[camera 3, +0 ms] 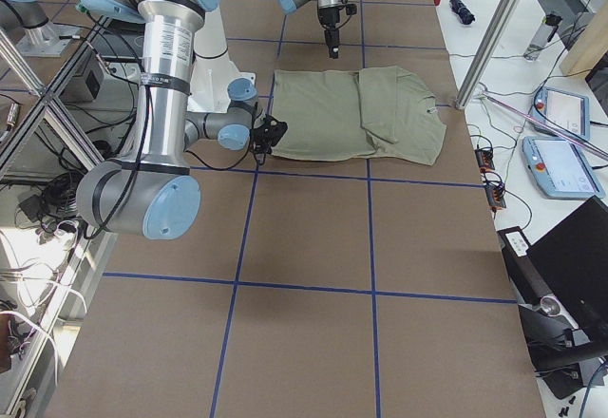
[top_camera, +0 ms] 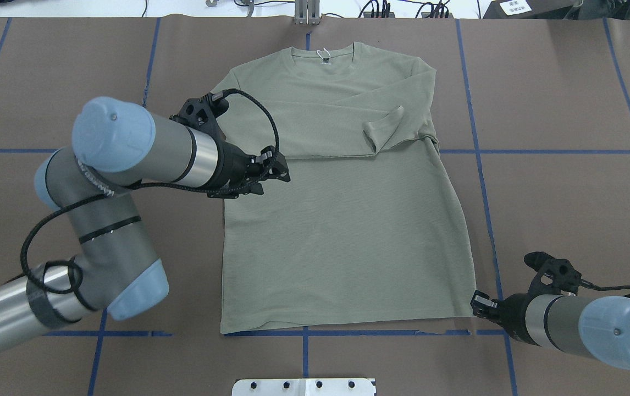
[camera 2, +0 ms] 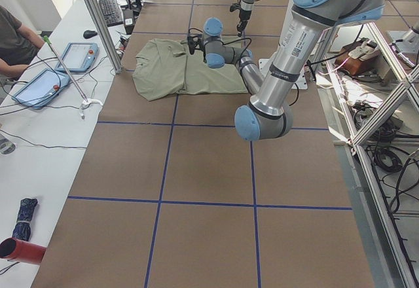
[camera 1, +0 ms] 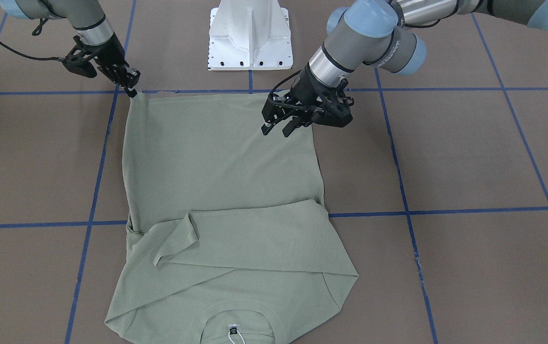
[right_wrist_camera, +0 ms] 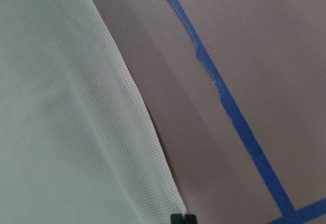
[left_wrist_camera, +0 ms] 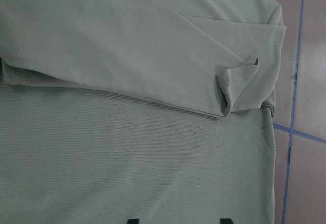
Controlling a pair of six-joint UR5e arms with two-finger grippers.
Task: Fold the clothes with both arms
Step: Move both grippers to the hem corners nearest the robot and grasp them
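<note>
The sage-green long-sleeved shirt (camera 1: 221, 167) lies flat on the brown table, neck away from me, both sleeves folded across the chest (top_camera: 348, 220). Its black neck label (camera 1: 232, 329) and white hang tag (top_camera: 323, 54) show at the collar. My left gripper (camera 1: 276, 130) is open and empty, hovering well above the shirt near mid-body (top_camera: 274, 181); its wrist view shows the folded sleeves (left_wrist_camera: 127, 147). My right gripper (camera 1: 133, 91) is shut on the shirt's hem corner (top_camera: 477, 302), which is slightly lifted; its wrist view shows that corner (right_wrist_camera: 66, 132).
The white pedestal base (camera 1: 250, 36) stands just behind the hem. Blue tape lines (top_camera: 480, 165) grid the table. Operators' tablets (camera 2: 75, 55) and a metal post (camera 2: 98, 19) sit beyond the shirt's collar end; a person (camera 2: 13, 39) sits there.
</note>
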